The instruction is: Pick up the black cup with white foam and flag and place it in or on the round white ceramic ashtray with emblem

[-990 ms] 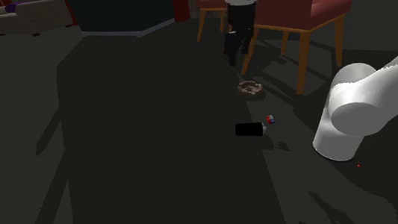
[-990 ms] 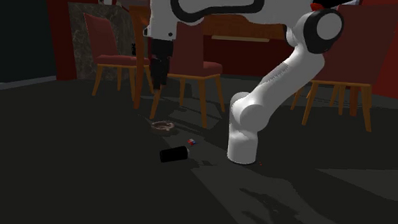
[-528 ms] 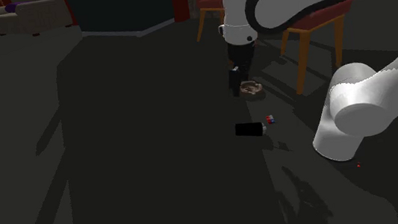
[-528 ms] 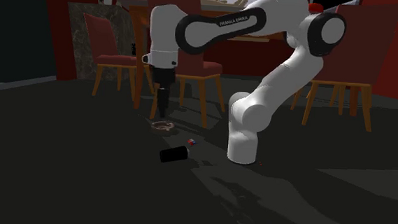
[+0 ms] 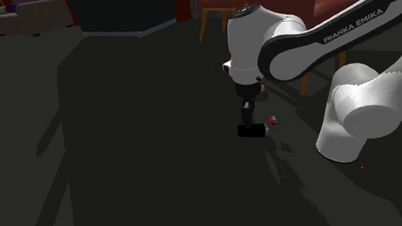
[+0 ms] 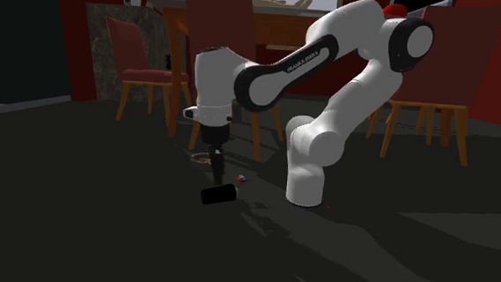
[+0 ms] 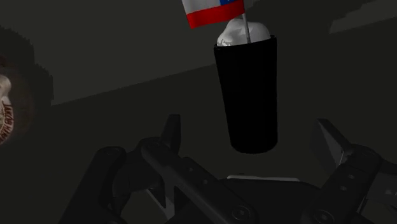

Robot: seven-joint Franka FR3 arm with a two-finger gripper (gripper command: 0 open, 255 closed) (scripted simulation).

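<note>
Looking along the gripper (image 7: 248,127), I see its fingers spread wide, holding nothing. The black cup (image 7: 247,95) lies on its side under the gap, untouched, with its white foam (image 7: 236,33) and flag (image 7: 213,11) pointing away. Everything sits on a dark floor (image 5: 135,152) near red chairs (image 6: 142,73). The second exterior view puts the ashtray (image 6: 202,156) just beyond the gripper, apart from the cup.

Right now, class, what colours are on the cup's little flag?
The flag is red, white and blue, clearest in the wrist view.
</note>
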